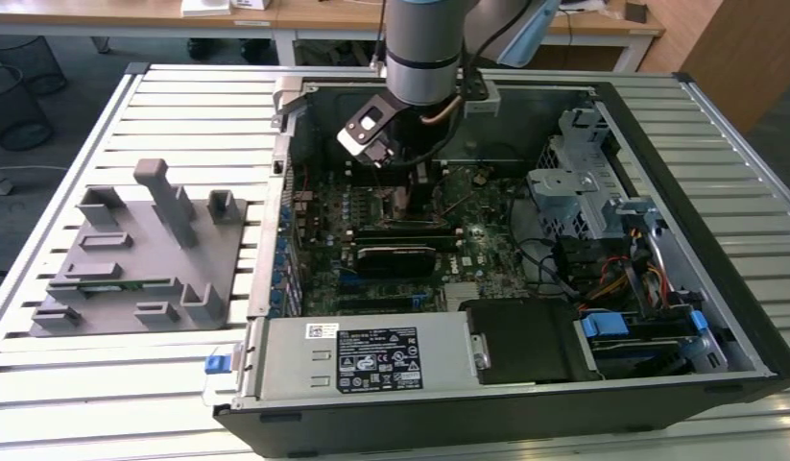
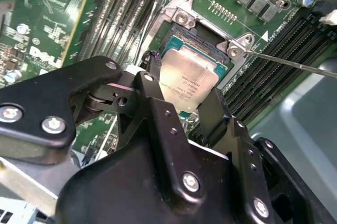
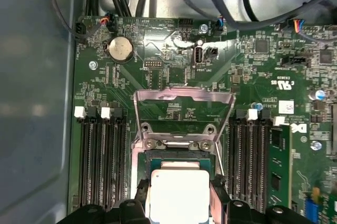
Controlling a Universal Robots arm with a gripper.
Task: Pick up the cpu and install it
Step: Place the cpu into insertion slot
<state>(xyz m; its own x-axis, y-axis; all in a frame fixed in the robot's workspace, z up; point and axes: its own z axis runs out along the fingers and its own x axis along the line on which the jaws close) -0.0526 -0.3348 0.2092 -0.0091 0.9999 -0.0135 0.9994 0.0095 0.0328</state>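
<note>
Your gripper (image 2: 182, 83) was clamped on the cpu (image 2: 190, 75). In both wrist views its black fingers (image 2: 210, 109) pressed against two opposite edges of the silver square, one on each side. You held the cpu flat side up, right over the open socket (image 3: 140, 167) on the green board (image 3: 247, 76), with the socket's dark frame showing around the cpu's free edges. From these angles you could not tell whether the cpu was sitting in the socket or just above it.

The metal hold-down plate (image 3: 184, 95) stood swung up and clear of the socket, and the thin wire lever (image 2: 295, 63) stuck out to one side. Rows of black memory slots (image 3: 100, 161) flanked the socket on both sides. One green memory stick (image 3: 276, 161) stood in a slot beyond them, and a round coin battery (image 3: 120, 49) sat farther off on the board.

In the exterior view your arm (image 1: 423, 48) reached down into the open computer case (image 1: 740, 288), near its far wall. The case lay on a slatted table (image 1: 113, 403). On the exterior view's left, beside the case, a grey tray (image 1: 61, 317) with upright posts rested on the same table.
</note>
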